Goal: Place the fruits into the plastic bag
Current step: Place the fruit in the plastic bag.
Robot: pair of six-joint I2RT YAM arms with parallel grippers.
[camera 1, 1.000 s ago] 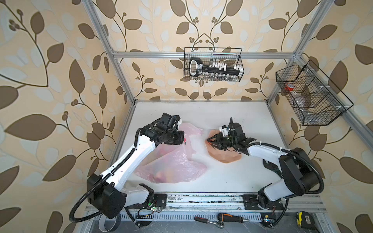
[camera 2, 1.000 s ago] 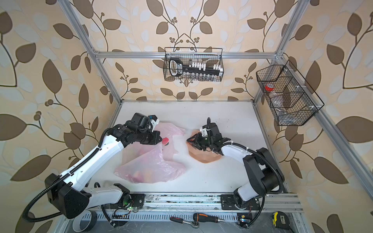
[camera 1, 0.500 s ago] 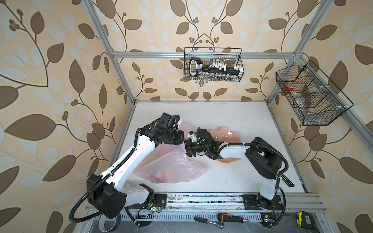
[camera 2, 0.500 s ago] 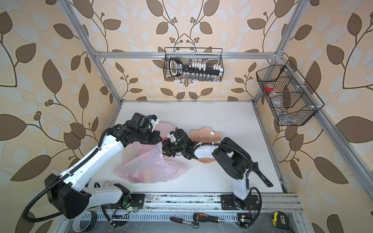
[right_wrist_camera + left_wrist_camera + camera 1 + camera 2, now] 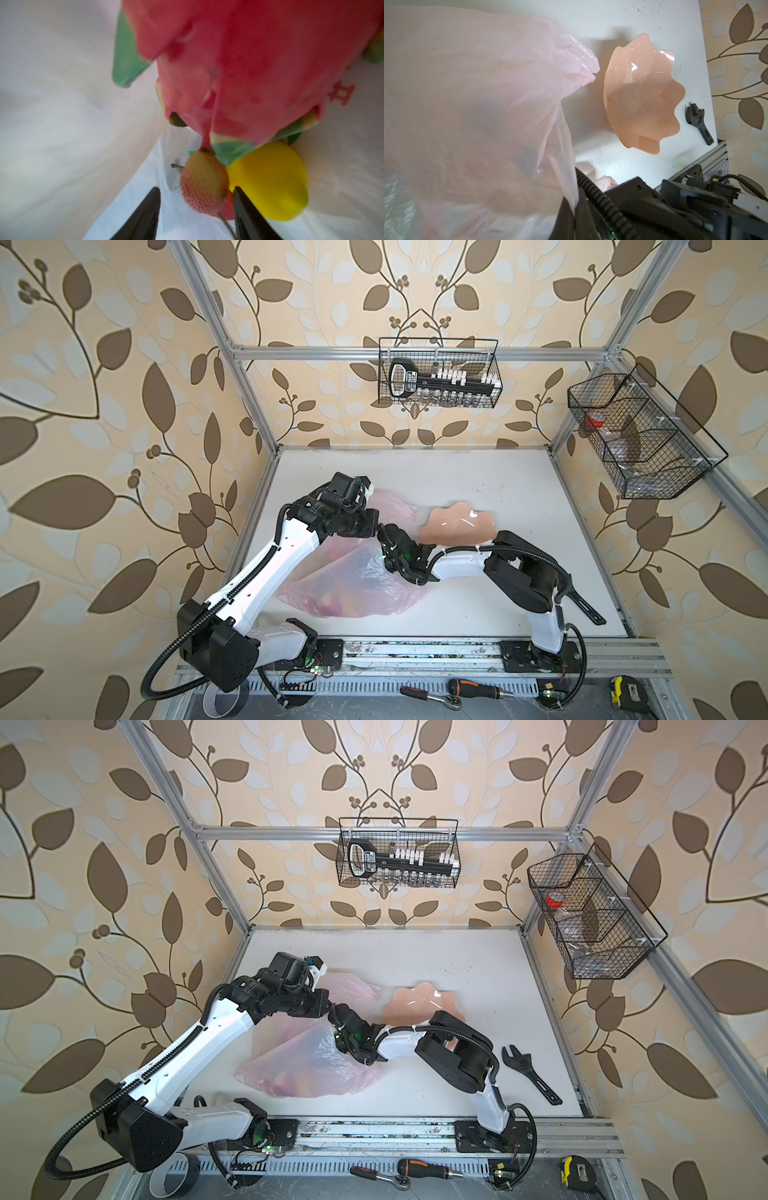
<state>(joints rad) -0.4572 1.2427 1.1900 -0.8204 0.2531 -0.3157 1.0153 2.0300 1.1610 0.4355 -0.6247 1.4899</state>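
Leaf-patterned walls enclose a white desk (image 5: 478, 485), where the plastic bag (image 5: 353, 585) lies toward the left and front edges, fruits (image 5: 332, 603) showing dimly through its film. Inside, a dragon fruit (image 5: 239, 68), a lemon (image 5: 270, 180) and a bumpy red fruit (image 5: 203, 182) crowd together. The right gripper (image 5: 196, 188), reaching through the bag's mouth, has its jaws parted around the bumpy fruit, apparently letting go. The left gripper (image 5: 368, 526), clenched, appears to hold the bag's rim up. The sound move now: hold the mouth high and draw the right arm straight out, clear of the film. The plate (image 5: 643, 93), mid-desk, sits empty; a wrench (image 5: 528, 1073) lies near the right edge.
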